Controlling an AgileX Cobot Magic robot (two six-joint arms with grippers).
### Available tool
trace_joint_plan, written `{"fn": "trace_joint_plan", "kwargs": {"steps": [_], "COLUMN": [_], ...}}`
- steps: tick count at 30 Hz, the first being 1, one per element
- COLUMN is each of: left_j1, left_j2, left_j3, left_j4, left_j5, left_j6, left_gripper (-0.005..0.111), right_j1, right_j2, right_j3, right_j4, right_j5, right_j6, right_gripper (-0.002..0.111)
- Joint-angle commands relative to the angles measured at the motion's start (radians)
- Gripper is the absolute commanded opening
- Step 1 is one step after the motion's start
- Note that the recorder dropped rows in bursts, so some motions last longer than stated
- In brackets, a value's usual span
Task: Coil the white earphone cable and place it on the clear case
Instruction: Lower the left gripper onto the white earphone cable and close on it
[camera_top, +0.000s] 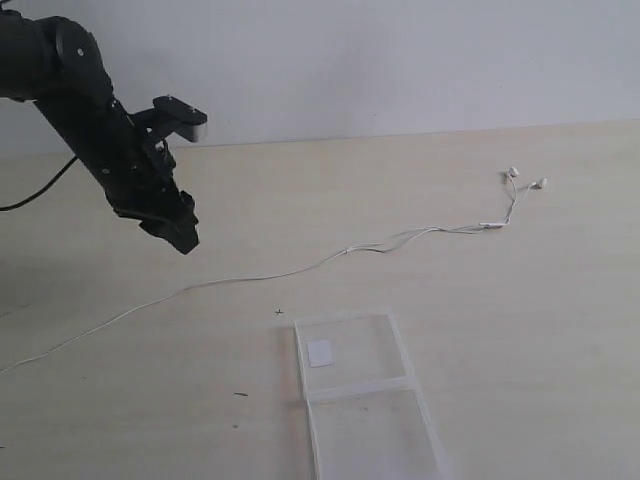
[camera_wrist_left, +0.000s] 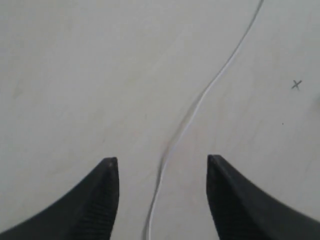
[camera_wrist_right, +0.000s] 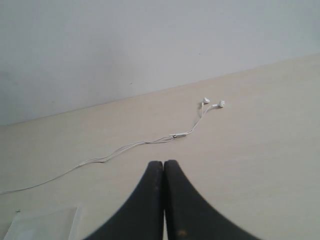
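Note:
The white earphone cable (camera_top: 300, 268) lies stretched across the table from the front left edge to two earbuds (camera_top: 525, 180) at the back right, with its inline remote (camera_top: 491, 225) just before them. The clear case (camera_top: 362, 400) lies open and flat at the front centre, with a white sticker (camera_top: 320, 352) on its far half. My left gripper (camera_top: 182, 232) hangs open above the table, a little behind the cable; in the left wrist view the cable (camera_wrist_left: 190, 120) runs between its spread fingertips (camera_wrist_left: 111, 167). My right gripper (camera_wrist_right: 164, 163) is shut and empty, short of the cable (camera_wrist_right: 145, 142), and out of the exterior view.
A small pencilled cross (camera_top: 279, 312) marks the table just behind the case. A black robot cable (camera_top: 35, 190) trails from the left arm at the far left. A pale wall backs the table.

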Motion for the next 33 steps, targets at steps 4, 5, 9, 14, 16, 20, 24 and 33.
{"fn": "trace_joint_plan", "kwargs": {"steps": [4,5,9,14,16,20,24,33], "left_j1": [-0.024,-0.025,-0.034,-0.043,-0.05,-0.063,-0.069,-0.069], "left_j2": [0.021,0.026,0.056,0.09,0.1,0.123,0.145,0.156], "left_j3": [-0.009,-0.009,-0.007,-0.005,-0.002,-0.002,-0.002,-0.002], "left_j4": [0.015,0.015,0.015,0.003,0.003,0.008,0.016,0.018], "left_j5": [-0.095,-0.111,-0.121,-0.119,-0.119,-0.117,-0.11,-0.081], "left_j6": [0.045,0.045,0.135,0.15,0.152,0.152,0.154,0.199], "left_gripper": [0.052,0.052,0.052,0.052,0.052,0.052,0.052,0.052], "right_j1": [-0.005,-0.005,-0.005,-0.005,-0.005,-0.005,-0.005,-0.005], "right_j2": [-0.006,-0.006,-0.006,-0.006,-0.006,-0.006,-0.006,-0.006], "right_j3": [0.005,0.005,0.005,0.005,0.005,0.005,0.005,0.005], "right_j4": [0.0,0.0,0.0,0.0,0.0,0.0,0.0,0.0], "right_j5": [-0.001,-0.001,-0.001,-0.001,-0.001,-0.001,-0.001,-0.001], "right_j6": [-0.002,-0.002,-0.002,-0.002,-0.002,-0.004,-0.002,-0.002], "right_gripper": [0.0,0.0,0.0,0.0,0.0,0.0,0.0,0.0]}}
